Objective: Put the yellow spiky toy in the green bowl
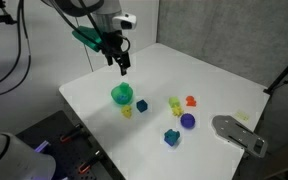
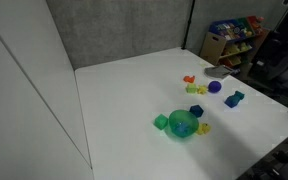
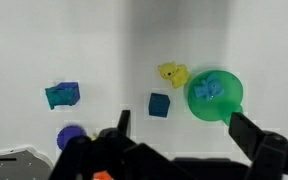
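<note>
Pincer [image 1: 121, 66] spread wide, yellow spiky toy [image 3: 171, 73] beside green bowl [image 3: 232, 102]

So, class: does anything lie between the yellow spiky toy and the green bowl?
Nothing visible does. In the wrist view the yellow spiky toy lies right beside the green bowl; the blue cube sits off to one side.

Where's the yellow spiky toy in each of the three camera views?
In an exterior view: the yellow spiky toy lies just below the green bowl, left of centre.
In an exterior view: the toy is right of the bowl, low.
Wrist view: the toy is above centre, left of the bowl.
Shared landmark: the green bowl.
</note>
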Controlling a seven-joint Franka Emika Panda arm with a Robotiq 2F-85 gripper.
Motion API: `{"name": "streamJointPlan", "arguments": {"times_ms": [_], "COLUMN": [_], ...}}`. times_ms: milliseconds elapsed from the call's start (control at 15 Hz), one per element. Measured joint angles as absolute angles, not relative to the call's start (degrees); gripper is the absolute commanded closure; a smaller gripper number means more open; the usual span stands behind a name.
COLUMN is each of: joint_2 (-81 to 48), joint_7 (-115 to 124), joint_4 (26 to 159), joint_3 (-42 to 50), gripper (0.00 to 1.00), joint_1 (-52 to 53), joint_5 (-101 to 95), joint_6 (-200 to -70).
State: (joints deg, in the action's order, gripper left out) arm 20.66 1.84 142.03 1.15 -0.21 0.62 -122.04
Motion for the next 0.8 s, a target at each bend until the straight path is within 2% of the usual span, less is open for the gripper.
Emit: {"name": "streamJointPlan", "arguments": {"times_ms": [800], "joint_2": [-10.0], "joint_7": [1.4], "joint_4": [126.1], "joint_3": [4.6], "gripper": [0.00], "joint_1": [-3.4], "joint_5": [2.6], "joint_6": [-134.4]}}
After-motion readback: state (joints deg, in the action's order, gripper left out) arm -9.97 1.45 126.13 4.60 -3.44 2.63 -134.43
